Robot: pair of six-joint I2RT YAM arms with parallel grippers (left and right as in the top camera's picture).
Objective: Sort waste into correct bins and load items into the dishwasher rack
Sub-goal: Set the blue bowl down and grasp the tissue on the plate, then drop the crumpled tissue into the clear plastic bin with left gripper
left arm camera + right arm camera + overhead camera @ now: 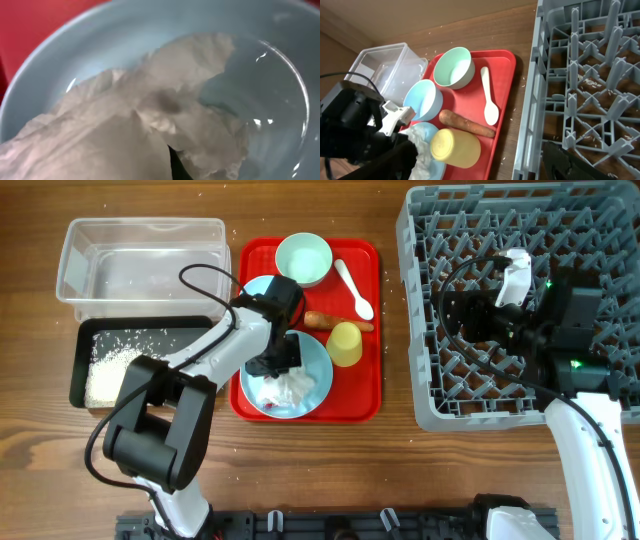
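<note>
My left gripper [281, 362] is down on the crumpled white napkin [292, 390] lying on the pale blue plate [318, 365] on the red tray. In the left wrist view the napkin [125, 125] wraps round the jaws and hides all but one dark fingertip above the plate [125, 30]. A mint-green bowl [303, 257], a blue bowl [256, 286], the white spoon [355, 288], the carrot [330, 321] and the yellow cup [345, 344] share the tray. My right gripper [462, 312] is open and empty over the grey rack [430, 380].
The clear tub [140, 255] stands at the far left. The black tray [150, 330] in front of it holds rice grains [110, 365]. The red tray [365, 395] lies between the bins and the rack. Rice grains are scattered on the wooden table.
</note>
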